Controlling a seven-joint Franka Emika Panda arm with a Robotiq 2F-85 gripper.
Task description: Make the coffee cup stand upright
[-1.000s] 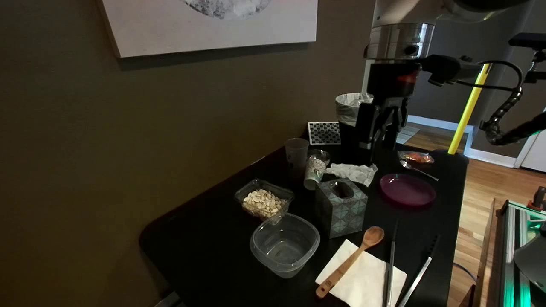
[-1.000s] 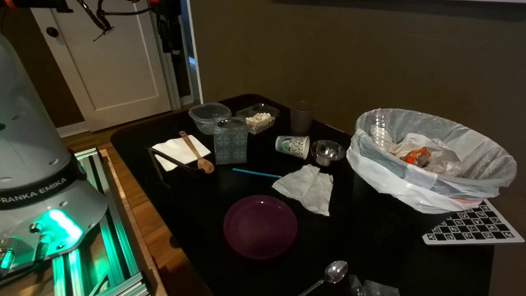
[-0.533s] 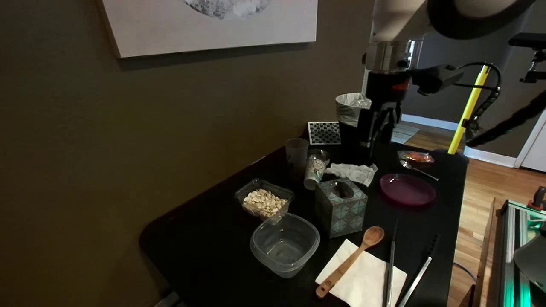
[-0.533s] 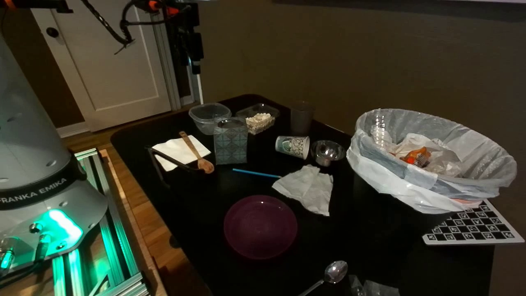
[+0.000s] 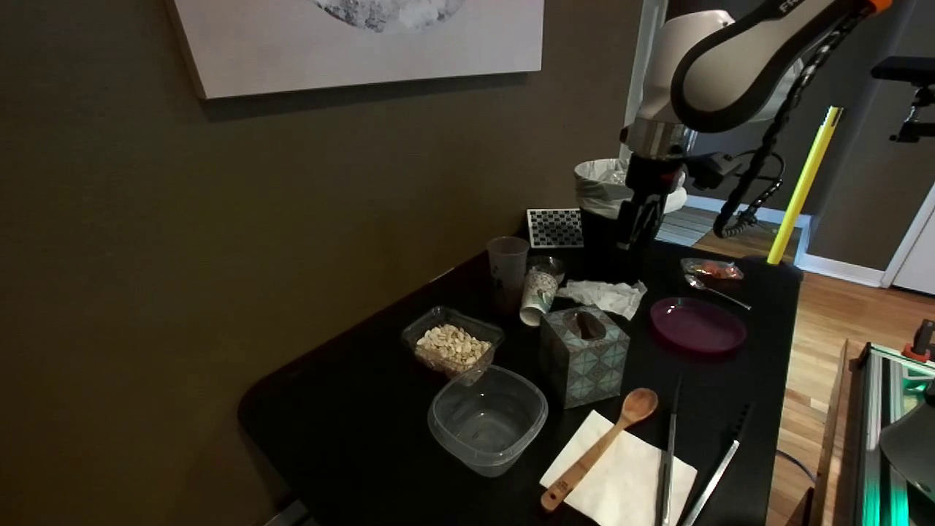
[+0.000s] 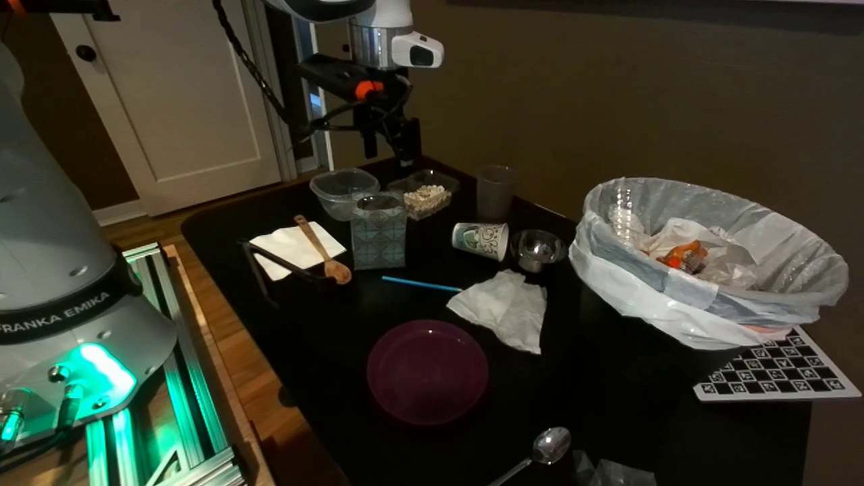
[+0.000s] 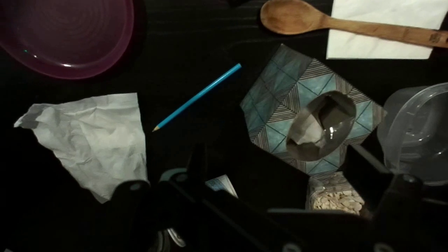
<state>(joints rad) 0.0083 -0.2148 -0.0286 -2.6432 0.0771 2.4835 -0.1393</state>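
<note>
A broad, wood-grained black table (image 5: 350,416), rounded at the corner, bears the scene; near one end sits a large round black bin (image 6: 675,314) lined with white plastic. The black, metal-and-plastic two-fingered gripper (image 6: 388,160) hangs well above the table. In the wrist view it looks down on a boxy, teal-and-grey patterned cardboard tissue box (image 6: 379,236); in both exterior views a tall, translucent grey plastic tumbler (image 6: 496,192) stands upright nearby.

The white, tapered paper coffee cup (image 6: 480,241), printed in teal and dark swirls, lies on its side between the tissue box and a small, round, shiny metal bowl (image 6: 538,258). Its wider end faces the bowl, just beside it; whether the two touch cannot be told.

The slim black fingers (image 7: 372,175) are spread wide apart, with nothing held. The coming move turns on the cup's place against them: it lies low, toward the finger nearer the left edge of the wrist view, which hides most of it, and its long axis slants across the line along which they would close. The gripper probably must shift that way, descend, and turn to straddle the cup; overshooting could knock the bowl.
</note>
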